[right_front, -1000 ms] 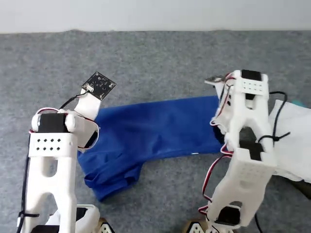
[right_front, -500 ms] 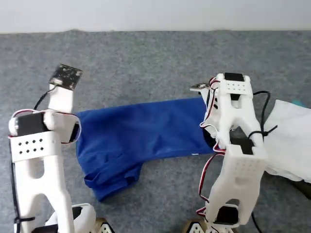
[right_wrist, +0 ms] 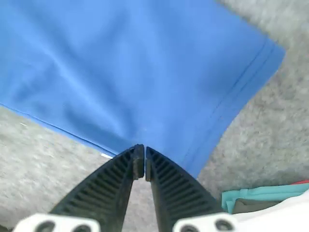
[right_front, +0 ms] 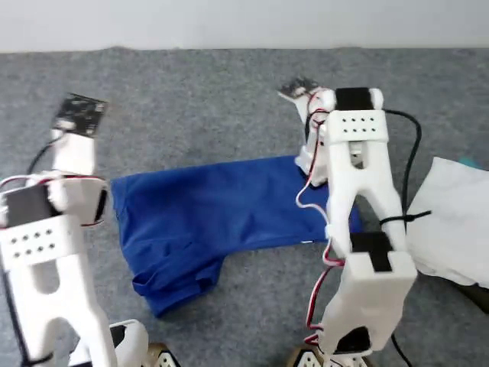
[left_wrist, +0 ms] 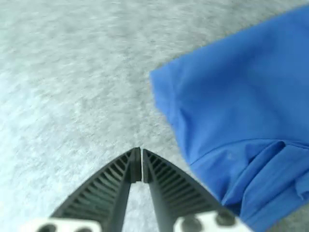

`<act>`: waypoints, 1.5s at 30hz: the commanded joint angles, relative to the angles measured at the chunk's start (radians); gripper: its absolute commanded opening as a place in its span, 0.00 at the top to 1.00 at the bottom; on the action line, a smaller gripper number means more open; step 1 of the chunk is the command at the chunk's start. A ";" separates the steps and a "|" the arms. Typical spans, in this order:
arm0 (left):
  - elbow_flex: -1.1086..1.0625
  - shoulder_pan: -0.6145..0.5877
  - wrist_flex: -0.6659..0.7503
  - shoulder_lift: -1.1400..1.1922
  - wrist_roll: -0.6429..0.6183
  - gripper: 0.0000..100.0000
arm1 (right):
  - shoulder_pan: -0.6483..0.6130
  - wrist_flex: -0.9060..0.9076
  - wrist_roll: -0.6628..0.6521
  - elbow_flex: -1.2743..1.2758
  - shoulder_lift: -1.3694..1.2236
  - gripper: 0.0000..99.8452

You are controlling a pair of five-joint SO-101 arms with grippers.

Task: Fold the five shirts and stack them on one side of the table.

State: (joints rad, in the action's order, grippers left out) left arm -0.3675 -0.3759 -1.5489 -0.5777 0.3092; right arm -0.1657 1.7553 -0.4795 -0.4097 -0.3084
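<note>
A blue shirt (right_front: pixel 221 214) lies partly folded across the middle of the grey table, with a bunched sleeve at its near left corner. In the left wrist view, my left gripper (left_wrist: pixel 141 155) is shut with nothing in it, over bare table just beside the blue shirt's (left_wrist: pixel 241 111) left edge. My right gripper (right_wrist: pixel 140 152) is also shut and holds nothing. It hovers over the hem of the blue shirt (right_wrist: pixel 125 72) near its right corner. The left arm (right_front: pixel 46 237) stands left of the shirt. The right arm (right_front: pixel 355 153) stands over the shirt's right end.
A white shirt (right_front: pixel 451 222) lies at the right edge of the table, with a bit of teal cloth (right_front: pixel 467 162) behind it. The teal cloth (right_wrist: pixel 260 195) also shows beside the blue shirt's corner. The grey table (right_front: pixel 191 99) runs back to a pale wall.
Both arms have swung to the left and toward the back. The left arm has come off the blue shirt's left end, which now lies uncovered. The shirt itself has hardly shifted.
</note>
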 commanded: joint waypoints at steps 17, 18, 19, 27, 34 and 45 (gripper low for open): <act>-0.073 -0.664 0.002 -0.046 0.308 0.98 | -0.719 0.018 0.021 0.032 -0.097 0.80; -0.099 -0.694 0.026 -0.046 0.327 0.98 | -0.746 0.018 0.021 0.032 -0.114 0.76; -0.125 -0.720 0.048 -0.046 0.342 0.98 | -0.771 0.016 0.021 0.031 -0.128 0.74; -0.189 -0.838 0.100 -0.052 0.411 0.98 | -0.926 0.012 0.020 -0.155 -0.254 0.73; -0.189 -0.848 0.097 -0.054 0.414 0.98 | -0.997 0.018 0.018 -0.307 -0.397 0.73; -0.193 -0.845 0.095 -0.054 0.414 0.98 | -0.963 0.013 0.012 -0.362 -0.481 0.97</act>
State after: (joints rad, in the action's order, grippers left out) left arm -0.5593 -1.2183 -1.4691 -0.5992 0.7158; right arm -1.1523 1.7553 -0.4672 -0.7027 -0.8055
